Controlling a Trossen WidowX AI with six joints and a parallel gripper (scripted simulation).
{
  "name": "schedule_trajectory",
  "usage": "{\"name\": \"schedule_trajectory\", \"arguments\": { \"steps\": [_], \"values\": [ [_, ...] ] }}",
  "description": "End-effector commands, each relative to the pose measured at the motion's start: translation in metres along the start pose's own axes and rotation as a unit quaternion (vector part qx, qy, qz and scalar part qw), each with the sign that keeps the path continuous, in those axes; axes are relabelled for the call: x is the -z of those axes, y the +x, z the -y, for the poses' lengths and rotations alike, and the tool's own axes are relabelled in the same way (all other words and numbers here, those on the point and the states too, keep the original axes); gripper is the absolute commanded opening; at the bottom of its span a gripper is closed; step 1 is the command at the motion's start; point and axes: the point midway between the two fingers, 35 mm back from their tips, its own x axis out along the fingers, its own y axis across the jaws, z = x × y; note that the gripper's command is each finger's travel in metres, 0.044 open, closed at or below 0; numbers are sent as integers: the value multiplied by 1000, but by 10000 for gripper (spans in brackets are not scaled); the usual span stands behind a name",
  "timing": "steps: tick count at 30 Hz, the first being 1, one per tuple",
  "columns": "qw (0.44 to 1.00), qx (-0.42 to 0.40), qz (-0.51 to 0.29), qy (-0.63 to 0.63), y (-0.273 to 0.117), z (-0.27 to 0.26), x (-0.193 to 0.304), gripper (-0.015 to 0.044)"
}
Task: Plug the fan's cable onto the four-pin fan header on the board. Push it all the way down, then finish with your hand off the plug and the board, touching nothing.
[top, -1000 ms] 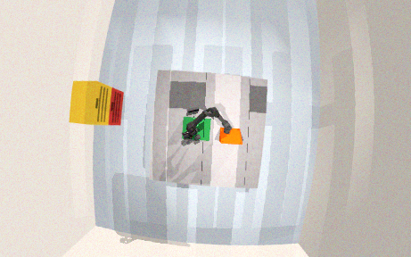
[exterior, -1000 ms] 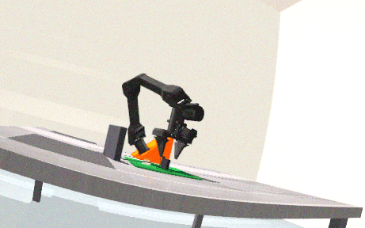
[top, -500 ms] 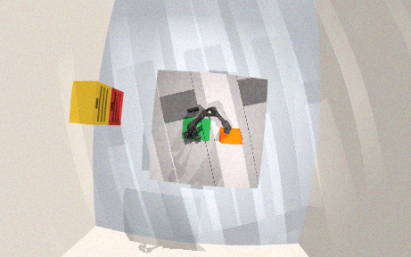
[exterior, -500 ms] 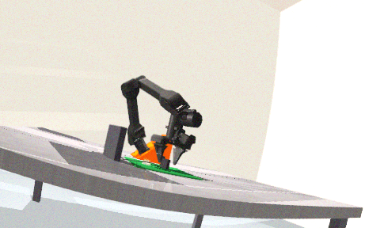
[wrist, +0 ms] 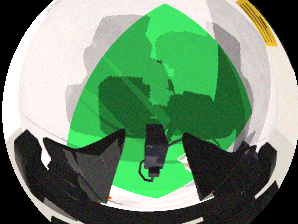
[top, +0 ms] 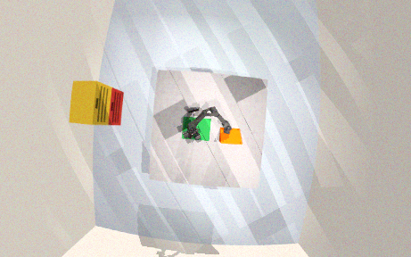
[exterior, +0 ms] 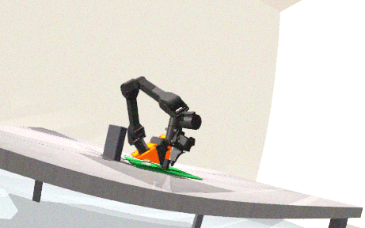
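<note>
The green board [top: 204, 129] [exterior: 189, 175] [wrist: 185, 50] lies flat on the table. In the wrist view a dark upright block [wrist: 156, 140] stands on it, with a small dark piece [wrist: 153, 171] at its near end and a thin black cable looping beside it. I cannot tell plug from header here. My gripper [top: 193, 132] [exterior: 166, 159] [wrist: 154, 133] is open and low over the board. Its fingers stand on either side of the block, with a gap showing at each side. The pins are not visible.
A dark slab, seemingly the fan [exterior: 115, 142], stands behind the board. The orange base piece [top: 233, 137] [exterior: 151, 154] is beside the board at the arm's foot. A yellow and red box [top: 83, 103] is far off to the left. A white scrap [wrist: 185, 160] shows by the right finger.
</note>
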Motion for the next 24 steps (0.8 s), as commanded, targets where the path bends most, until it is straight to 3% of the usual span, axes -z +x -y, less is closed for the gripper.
{"name": "schedule_trajectory", "arguments": {
  "steps": [1, 9, 13, 17, 24],
  "values": [
    [1000, 0, 0, 0, 0, 0, 0, 204],
    [1000, 0, 0, 0, 0, 0, 0, 0],
    [1000, 0, 0, 0, -3, 0, 0, 0],
    [1000, 0, -2, -4, -47, 0, -1, 0],
    [1000, 0, -2, -15, -49, 1, 1, 0]
  ]
}}
